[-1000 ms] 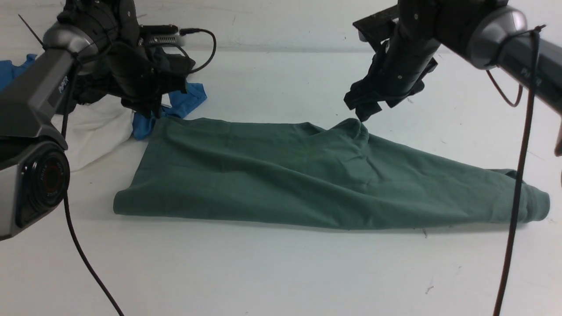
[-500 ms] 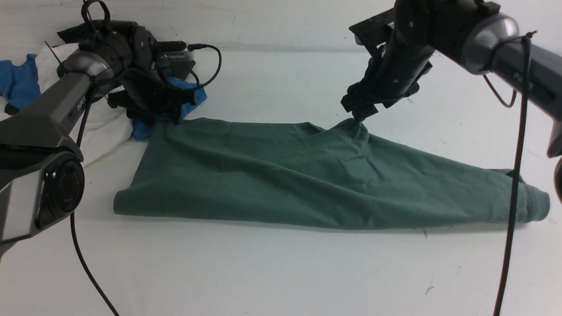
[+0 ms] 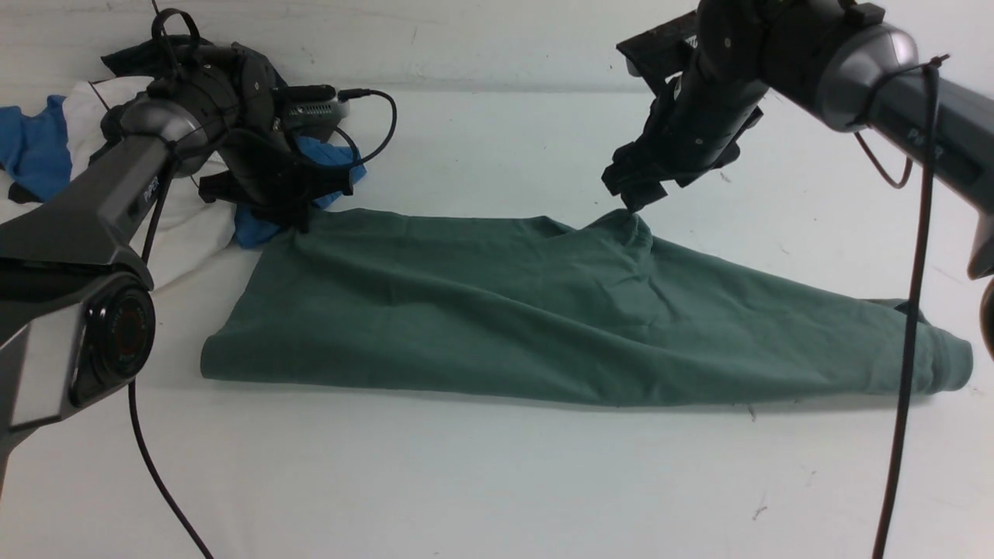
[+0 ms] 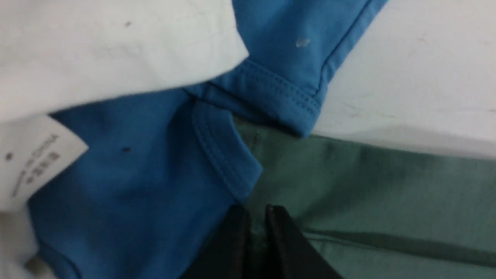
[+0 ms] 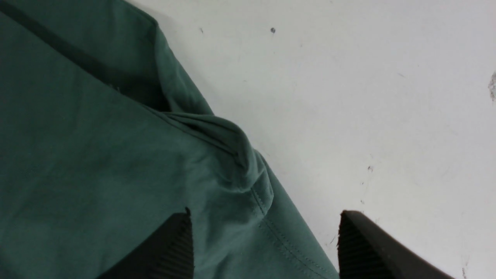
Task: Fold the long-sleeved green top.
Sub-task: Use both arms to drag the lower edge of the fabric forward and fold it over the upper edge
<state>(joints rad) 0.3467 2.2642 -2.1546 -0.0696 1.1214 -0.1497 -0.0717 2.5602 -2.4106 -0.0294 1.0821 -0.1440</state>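
From the front, the green long-sleeved top (image 3: 543, 310) lies flat across the middle of the white table (image 3: 497, 481). It is folded into a long band running from nine o'clock to three o'clock and narrows toward the three o'clock end. The left gripper (image 3: 299, 221) is down at the band's ten o'clock corner, where a blue garment (image 3: 252, 229) and a white garment (image 3: 182, 225) are heaped just beside the green cloth. The right gripper (image 3: 633, 203) hangs close over a small raised hump on the band's far edge, at about one o'clock from its middle; whether it touches cannot be told here. In the left wrist view, the left gripper (image 4: 255, 213) has its black fingers (image 4: 285, 240) pressed almost together, pinching a sliver of the green long-sleeved top (image 4: 368, 193) at its edge. The blue garment (image 4: 135, 174) overlaps that corner with a stitched hem. The white garment (image 4: 97, 50) lies over the blue one, and a printed label (image 4: 31, 162) shows. In the right wrist view, the right gripper (image 5: 263, 215) stands spread wide and grips nothing. One ribbed finger (image 5: 170, 248) is over the green long-sleeved top (image 5: 77, 155) and the other over bare table (image 5: 368, 97), so they straddle the stitched edge just short of the hump.
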